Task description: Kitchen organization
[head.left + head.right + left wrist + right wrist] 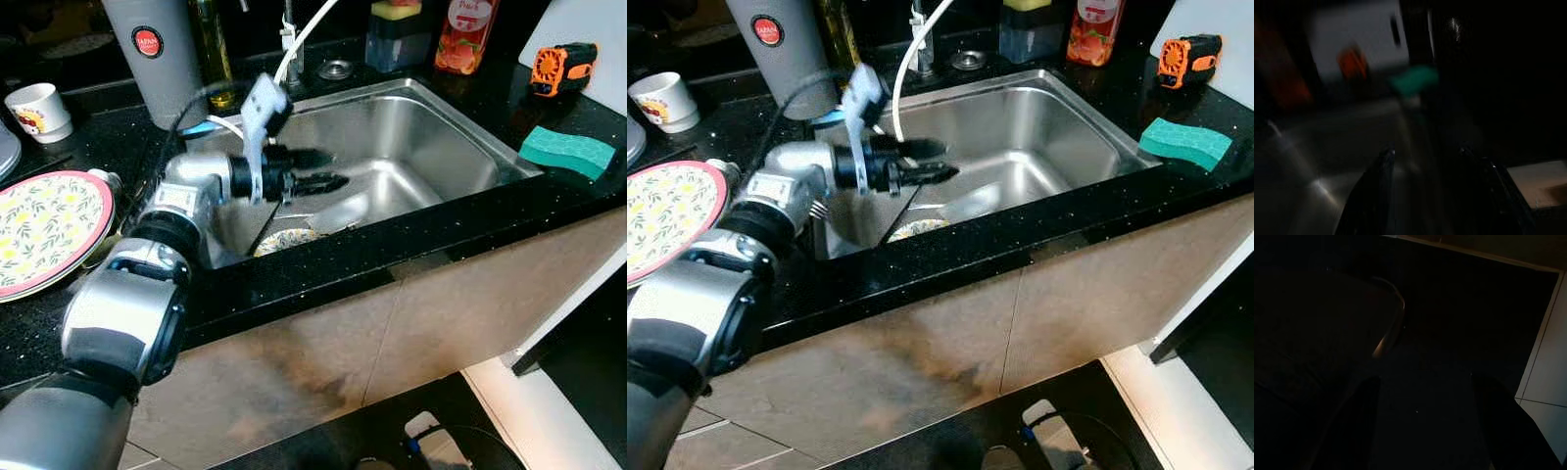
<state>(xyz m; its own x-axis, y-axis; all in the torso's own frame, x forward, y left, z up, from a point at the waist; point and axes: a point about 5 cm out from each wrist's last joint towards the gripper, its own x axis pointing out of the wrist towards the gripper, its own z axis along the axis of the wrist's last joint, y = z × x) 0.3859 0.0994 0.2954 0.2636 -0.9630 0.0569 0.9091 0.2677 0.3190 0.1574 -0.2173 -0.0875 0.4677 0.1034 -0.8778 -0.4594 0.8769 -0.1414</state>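
Left gripper [328,170] hovers over the sink [446,132], fingers apart; patterned dish [286,240] below looks slippery, fragile—take its rim.

The head views are evenly lit and fairly sharp, with soft glare on the steel sink [431,147] walls and the black counter [470,220] around it swallowing detail. The left wrist view is dim and smeared by motion blur, the green sponge [1415,78] just a soft patch. The right wrist view is nearly black.
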